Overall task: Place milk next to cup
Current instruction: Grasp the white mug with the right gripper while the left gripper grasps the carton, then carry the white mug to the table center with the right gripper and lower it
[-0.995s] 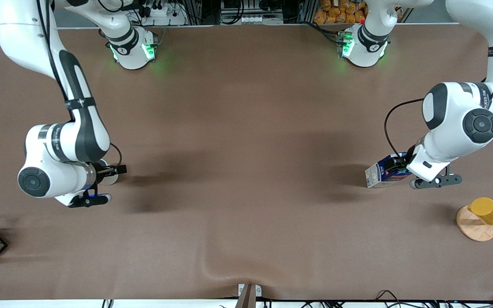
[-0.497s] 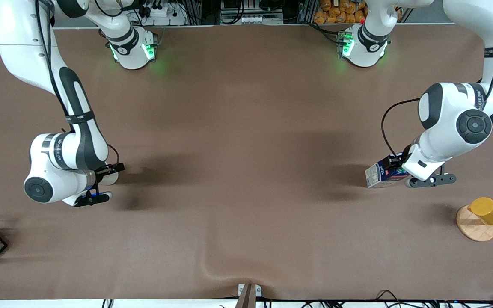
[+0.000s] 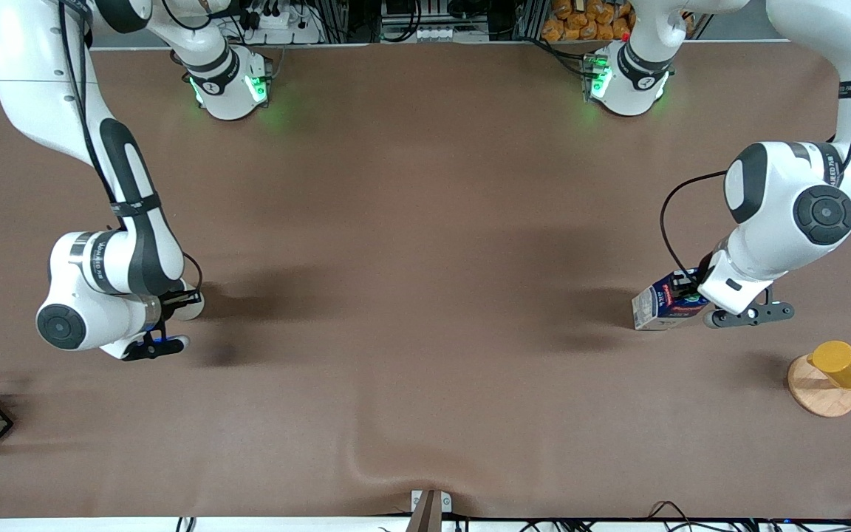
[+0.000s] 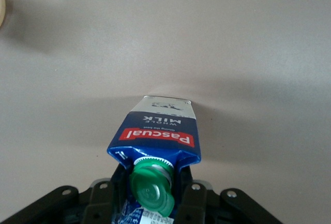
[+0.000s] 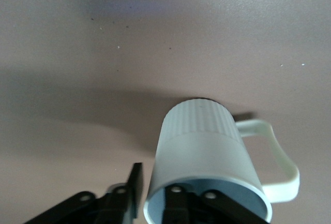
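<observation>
The left gripper (image 3: pixel 691 294) clamps the milk (image 3: pixel 660 306) near its green cap (image 4: pixel 152 189); the right gripper (image 3: pixel 174 314) is closing on the cup's rim.

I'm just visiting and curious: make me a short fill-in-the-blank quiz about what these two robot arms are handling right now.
1. The left gripper is shut on the ____, whose label reads Pascual.
2. The milk carton has a round cap coloured ____.
3. The right gripper is closing on the rim of a pale ____, one finger inside it.
4. Near the left arm's end of the table, a ____ cup hangs on a wooden stand with a round base.

Missing words: milk carton; green; mug; yellow
</observation>
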{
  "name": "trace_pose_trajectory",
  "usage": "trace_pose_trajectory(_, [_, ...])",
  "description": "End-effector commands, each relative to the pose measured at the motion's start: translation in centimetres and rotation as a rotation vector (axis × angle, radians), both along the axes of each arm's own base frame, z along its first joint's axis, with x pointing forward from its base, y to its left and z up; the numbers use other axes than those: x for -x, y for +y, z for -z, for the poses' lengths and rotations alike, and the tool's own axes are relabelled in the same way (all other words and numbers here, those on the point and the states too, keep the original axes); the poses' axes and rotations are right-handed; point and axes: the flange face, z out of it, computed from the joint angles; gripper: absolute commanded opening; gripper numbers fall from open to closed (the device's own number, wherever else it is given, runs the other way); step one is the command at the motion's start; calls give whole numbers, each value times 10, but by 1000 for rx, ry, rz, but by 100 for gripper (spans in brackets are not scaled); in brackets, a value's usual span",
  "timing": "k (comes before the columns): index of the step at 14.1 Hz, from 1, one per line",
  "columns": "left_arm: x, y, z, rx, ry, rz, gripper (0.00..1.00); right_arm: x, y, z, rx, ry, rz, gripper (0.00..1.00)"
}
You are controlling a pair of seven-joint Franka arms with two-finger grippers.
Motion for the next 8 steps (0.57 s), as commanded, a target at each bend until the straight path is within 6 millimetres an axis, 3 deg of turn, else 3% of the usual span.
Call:
trace_pose_trajectory(1, [-2, -10, -10, 2, -25, -34, 20, -9, 1, -18, -24, -42, -24, 0])
trace_pose_trajectory(3, [-2, -10, -14, 3, -30, -29, 19, -28, 13, -48, -38, -110, -92, 0])
trace_pose_trajectory(4, [-1, -10, -23, 6, -41, -33, 11, -39, 19, -64, -52, -151, -146, 0])
trace_pose_trajectory(8, [1, -19, -56, 12, -46, -17, 9, -55, 101, -114, -125, -255, -497, 0])
